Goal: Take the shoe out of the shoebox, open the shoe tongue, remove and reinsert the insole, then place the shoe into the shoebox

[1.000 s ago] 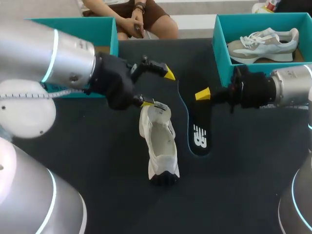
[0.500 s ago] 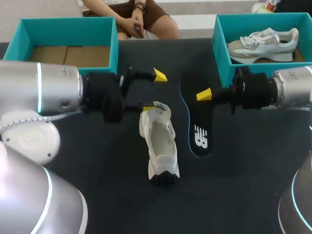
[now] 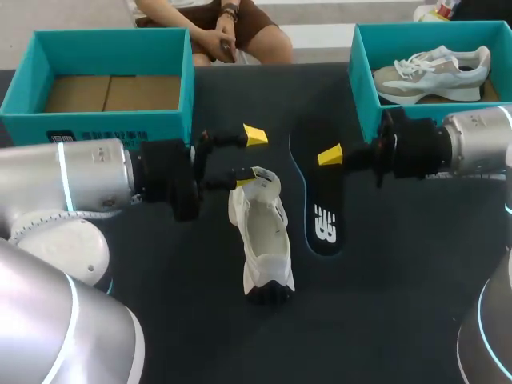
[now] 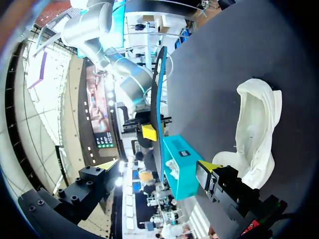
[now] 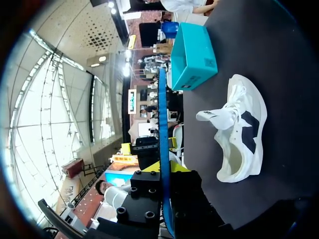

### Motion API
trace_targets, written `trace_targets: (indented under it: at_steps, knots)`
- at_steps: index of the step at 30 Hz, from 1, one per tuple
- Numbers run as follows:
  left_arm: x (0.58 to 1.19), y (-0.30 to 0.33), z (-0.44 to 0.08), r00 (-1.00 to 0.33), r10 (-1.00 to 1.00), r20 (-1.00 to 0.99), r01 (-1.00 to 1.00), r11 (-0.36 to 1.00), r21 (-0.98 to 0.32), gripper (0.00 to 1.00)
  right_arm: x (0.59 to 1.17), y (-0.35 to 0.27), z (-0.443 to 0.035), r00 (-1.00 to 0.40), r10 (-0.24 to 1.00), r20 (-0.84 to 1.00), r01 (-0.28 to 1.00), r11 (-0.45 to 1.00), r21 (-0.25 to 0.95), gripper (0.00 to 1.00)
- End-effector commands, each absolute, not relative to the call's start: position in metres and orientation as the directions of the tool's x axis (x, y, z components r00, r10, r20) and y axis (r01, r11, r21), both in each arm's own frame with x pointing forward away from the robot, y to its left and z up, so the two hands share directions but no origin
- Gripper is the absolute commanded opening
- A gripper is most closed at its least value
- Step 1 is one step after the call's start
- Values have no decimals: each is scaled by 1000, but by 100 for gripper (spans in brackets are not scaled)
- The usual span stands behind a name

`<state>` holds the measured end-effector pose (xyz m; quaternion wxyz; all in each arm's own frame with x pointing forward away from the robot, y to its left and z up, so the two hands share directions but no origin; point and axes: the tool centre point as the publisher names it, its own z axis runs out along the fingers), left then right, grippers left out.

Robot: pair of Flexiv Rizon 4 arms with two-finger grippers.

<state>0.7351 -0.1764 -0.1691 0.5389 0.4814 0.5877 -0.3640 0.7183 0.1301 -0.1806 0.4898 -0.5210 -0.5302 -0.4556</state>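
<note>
1. White shoe (image 3: 260,240) stands on the counter (image 3: 184,320), out of the box. Its tongue (image 3: 258,181) is lifted at the end nearest the left pincer (image 3: 250,158).
2. Left pincer is spread. Neither fingertip (image 3: 246,181) touches the tongue; both are clear of the shoe, up in the air.
3. Insole (image 3: 322,216) is held up in the air, on the right arm's side. Right pincer (image 3: 332,156) appears clamped on the insole's far end; the right wrist view shows its blue edge running between the fingers.
4. Empty shoebox (image 3: 112,128) sits beyond the shoe, on the left arm's side.
5. Judged step: reinsertion pending.
6. Risks: an edge-only grip may let the insole twist or slip. With the left pincer not gripping, the tongue may flop shut or the shoe tip when the insole pushes in. The insole may also buckle against the collar.
</note>
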Motion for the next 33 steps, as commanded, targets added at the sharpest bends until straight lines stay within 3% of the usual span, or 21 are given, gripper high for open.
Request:
trace_targets:
  at_steps: [1,23,26,28,29,31,33]
  knots:
    - [740,-188,-184,122,-35,-992,955,277,108,100,715,132,-180,30,116,993,999,19,-33,0]
    - [761,-244,-184,83,-49,-995,967,245,69,99,713,152,-181,27,92,995,1000,-16,-26,0]
    - [762,-245,-186,78,-45,-996,967,247,64,91,713,152,-181,28,95,995,1000,-14,-27,0]
    - [764,-248,-188,76,-39,-996,966,249,64,76,712,152,-181,30,98,995,1000,-11,-29,0]
    - [764,-248,-188,76,-39,-996,966,249,64,76,712,152,-181,30,98,995,1000,-11,-29,0]
    - [764,-250,-189,70,-37,-997,966,253,59,51,711,153,-181,30,96,995,1000,-3,-30,0]
    - [765,-251,-190,68,-36,-997,966,254,57,43,711,153,-181,31,97,995,1000,0,-31,0]
